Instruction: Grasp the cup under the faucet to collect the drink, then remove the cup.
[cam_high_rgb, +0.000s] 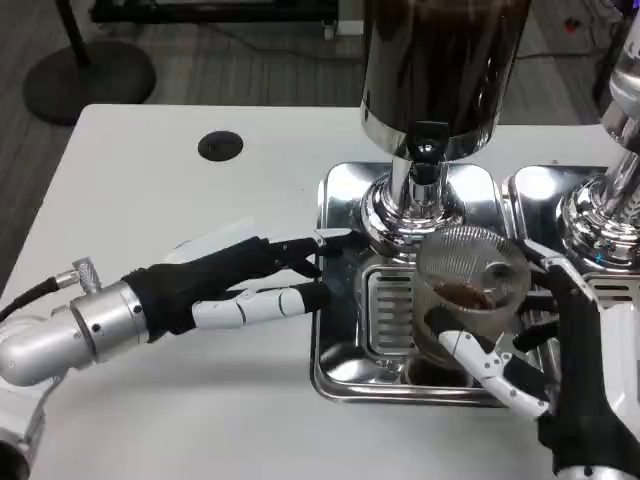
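The right robot hand (545, 345) is wrapped around the cup (470, 295), black and white fingers (490, 365) curling across its near wall and the palm against its right side, so it holds the cup rather than merely touching it. The cup is held above the slotted grille of the drip tray (345, 375), in front and to the right of the faucet (425, 160) of the dispenser (440, 60), and a little dark drink lies in its bottom. It is a clear, thin-walled, ribbed plastic cup, round and slightly tapered; I judge it light, easily squeezed out of shape and a bit slick, and it will grow heavier and sloppier as it fills. The best hold is around the middle of the wall with a gentle, even wrap, kept upright and away from the soft rim, since a hard squeeze could buckle it and spill. The left robot hand (250, 280) lies left of the cup with fingers stretched flat and apart, holding nothing, its tips reaching the left rim of the drip tray. The tray is polished steel, mirror-bright, with a raised lip. The dispenser behind the cup is a dark glass cylinder on a chrome neck. A second dispenser base (600, 215) stands right of the cup. All rests on a smooth white table (150, 200) with a round black grommet (220, 146) far left of the cup.
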